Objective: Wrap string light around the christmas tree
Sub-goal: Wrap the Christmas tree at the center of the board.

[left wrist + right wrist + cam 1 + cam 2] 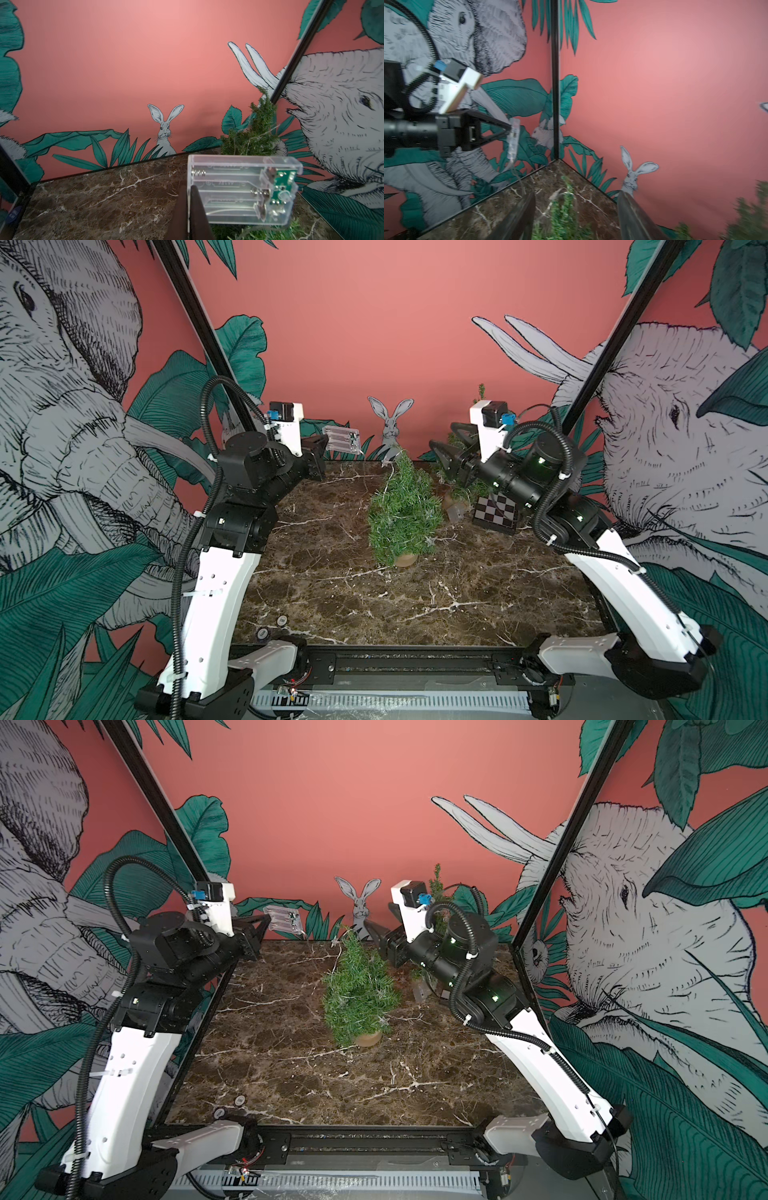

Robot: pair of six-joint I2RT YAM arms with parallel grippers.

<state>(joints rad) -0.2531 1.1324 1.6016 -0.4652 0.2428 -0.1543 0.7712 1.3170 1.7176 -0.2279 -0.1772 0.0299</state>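
Near the middle of the marble table [415,597] stands the christmas tree [401,514], the thin string light [388,485] draped over its branches. Left of the tree and raised above the table, the left gripper [190,204] is clamped on the clear battery box [243,191]. Right of the treetop, the right gripper [576,209] hangs with jaws apart, holding nothing.
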